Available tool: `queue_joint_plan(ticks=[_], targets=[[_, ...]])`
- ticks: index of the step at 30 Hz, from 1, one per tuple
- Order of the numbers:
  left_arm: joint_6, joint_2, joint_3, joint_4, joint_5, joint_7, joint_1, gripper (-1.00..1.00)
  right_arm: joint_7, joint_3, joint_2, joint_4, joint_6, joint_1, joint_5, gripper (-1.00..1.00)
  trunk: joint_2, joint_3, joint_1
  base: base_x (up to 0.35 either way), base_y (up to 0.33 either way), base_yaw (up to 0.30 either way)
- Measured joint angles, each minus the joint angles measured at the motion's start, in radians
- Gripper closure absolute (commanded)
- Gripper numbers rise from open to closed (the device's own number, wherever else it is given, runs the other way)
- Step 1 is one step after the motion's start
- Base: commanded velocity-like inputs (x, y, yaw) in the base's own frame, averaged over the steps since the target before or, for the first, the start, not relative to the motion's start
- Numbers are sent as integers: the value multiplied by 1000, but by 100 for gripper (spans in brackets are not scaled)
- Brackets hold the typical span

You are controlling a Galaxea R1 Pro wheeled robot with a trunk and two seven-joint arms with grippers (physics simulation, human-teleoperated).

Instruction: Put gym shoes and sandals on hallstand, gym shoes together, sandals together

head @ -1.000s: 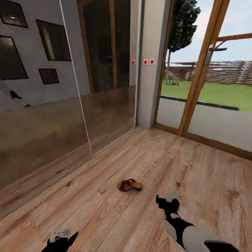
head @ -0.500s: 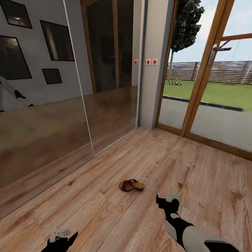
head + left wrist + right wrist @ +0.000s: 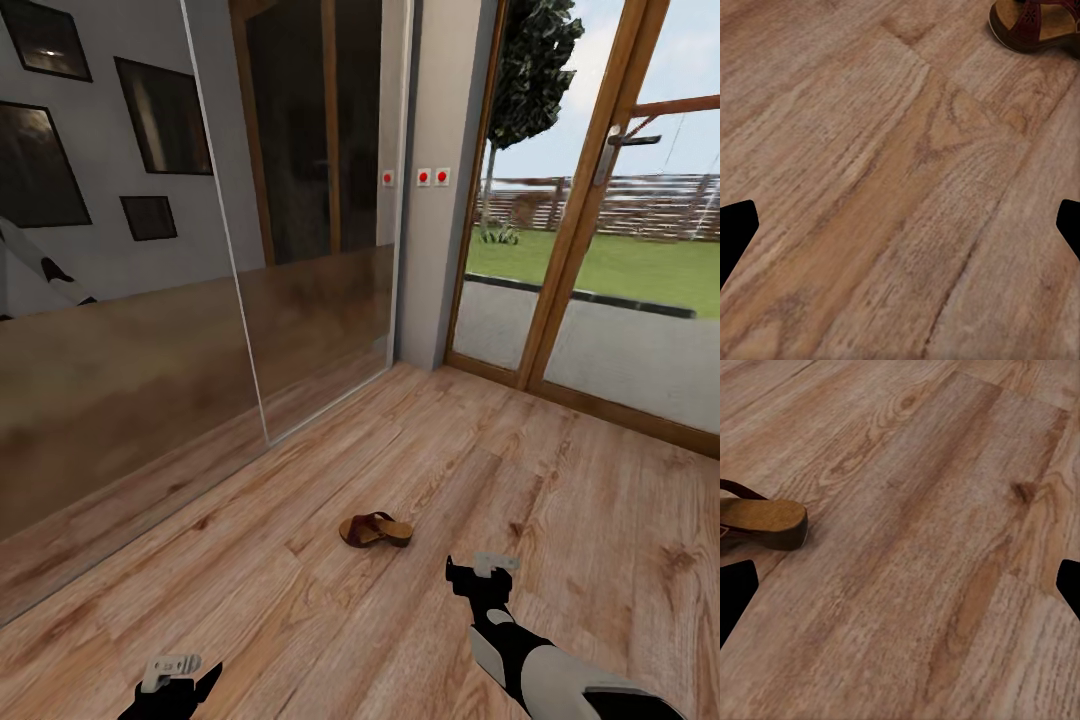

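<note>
A single brown sandal (image 3: 375, 529) lies on open corridor floor (image 3: 560, 500), bare planks all around it. Mirrored sliding doors (image 3: 130, 300) bound the left, a glazed patio door (image 3: 600, 250) the far side. The right gripper (image 3: 482, 574) hovers near the sandal, the left gripper (image 3: 180, 675) farther back; both jaws wide apart, empty.

head view looks down the corridor; both wrist views hover close, sharing the sandal (image 3: 375, 529).

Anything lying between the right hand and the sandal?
No. In the head view, only bare corridor floor separates the right hand from the sandal.
</note>
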State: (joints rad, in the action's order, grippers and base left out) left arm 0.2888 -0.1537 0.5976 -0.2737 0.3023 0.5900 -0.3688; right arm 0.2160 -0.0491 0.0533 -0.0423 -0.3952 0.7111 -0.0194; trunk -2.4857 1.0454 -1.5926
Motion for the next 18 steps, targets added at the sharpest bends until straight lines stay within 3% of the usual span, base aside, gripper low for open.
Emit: queue_joint_plan(ticks=[6, 14, 18], targets=[[0, 0, 0, 0, 0, 0, 0, -100, 0, 0, 0, 0, 0, 0, 0, -100, 0, 0, 0, 4, -138, 230], [0, 0, 0, 0, 0, 0, 0, -100, 0, 0, 0, 1, 0, 0, 0, -100, 0, 0, 0, 105, -294, 283], [0, 0, 0, 0, 0, 0, 0, -100, 0, 0, 0, 0, 0, 0, 0, -100, 0, 0, 0, 133, -217, 115]])
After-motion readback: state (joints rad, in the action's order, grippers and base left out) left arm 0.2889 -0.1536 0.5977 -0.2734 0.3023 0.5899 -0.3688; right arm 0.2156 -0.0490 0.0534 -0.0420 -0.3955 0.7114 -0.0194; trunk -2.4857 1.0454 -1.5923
